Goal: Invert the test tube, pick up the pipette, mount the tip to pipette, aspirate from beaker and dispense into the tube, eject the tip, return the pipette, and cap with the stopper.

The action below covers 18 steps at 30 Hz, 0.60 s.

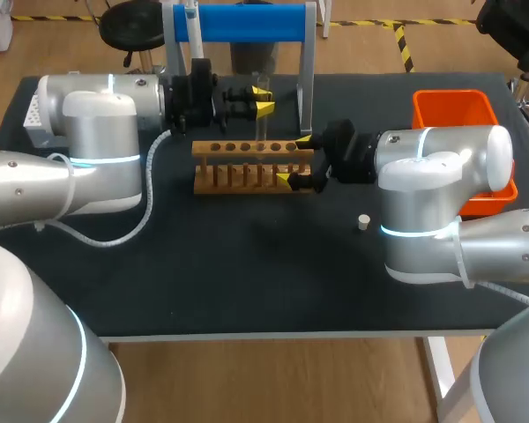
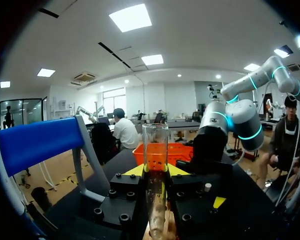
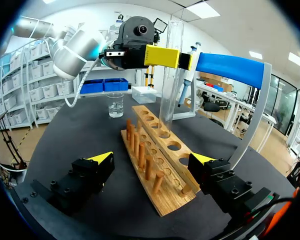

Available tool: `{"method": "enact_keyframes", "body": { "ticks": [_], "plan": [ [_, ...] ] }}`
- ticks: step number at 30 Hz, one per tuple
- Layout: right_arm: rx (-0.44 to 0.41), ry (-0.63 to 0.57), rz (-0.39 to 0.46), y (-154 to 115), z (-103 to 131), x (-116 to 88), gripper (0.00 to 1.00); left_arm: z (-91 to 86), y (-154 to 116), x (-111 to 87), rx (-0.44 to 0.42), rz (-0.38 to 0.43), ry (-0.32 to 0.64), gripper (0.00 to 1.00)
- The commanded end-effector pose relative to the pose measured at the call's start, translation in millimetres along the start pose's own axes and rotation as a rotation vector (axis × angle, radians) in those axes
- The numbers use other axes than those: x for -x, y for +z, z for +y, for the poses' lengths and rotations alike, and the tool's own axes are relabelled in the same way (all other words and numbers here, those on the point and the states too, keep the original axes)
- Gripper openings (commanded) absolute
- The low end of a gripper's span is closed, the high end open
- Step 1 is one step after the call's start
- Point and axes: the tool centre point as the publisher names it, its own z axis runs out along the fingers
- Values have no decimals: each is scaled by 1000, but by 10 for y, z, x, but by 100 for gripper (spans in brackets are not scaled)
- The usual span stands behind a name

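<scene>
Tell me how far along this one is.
Early. The inversion looks about done: the left claw holds the test tube upright, lower end at a hole of the wooden rack, which the open right claw straddles. To do: the pipette hangs on its stand, the stopper lies on the table; tip, aspirating, dispensing, capping all remain.

I see a flat black desk (image 1: pixel 247 282). A brown wooden rack with a row of round holes (image 1: pixel 213 150) stands near its middle. Behind the rack is a grey stand with a thick blue bar (image 1: pixel 247 22). An orange plastic box (image 1: pixel 454 95) sits at the desk's right edge.
</scene>
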Motion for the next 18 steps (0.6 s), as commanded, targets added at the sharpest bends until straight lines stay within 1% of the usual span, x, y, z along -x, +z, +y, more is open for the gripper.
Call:
{"method": "enact_keyframes", "body": {
  "ticks": [1, 18],
  "plan": [
    [1, 0, -6, 12, -5, -14, 100, 26, 0, -22, -11, -13, 4, 0],
    [1, 0, -6, 12, -5, -14, 100, 98, -21, 20, -27, -25, 17, 0]
  ]
}}
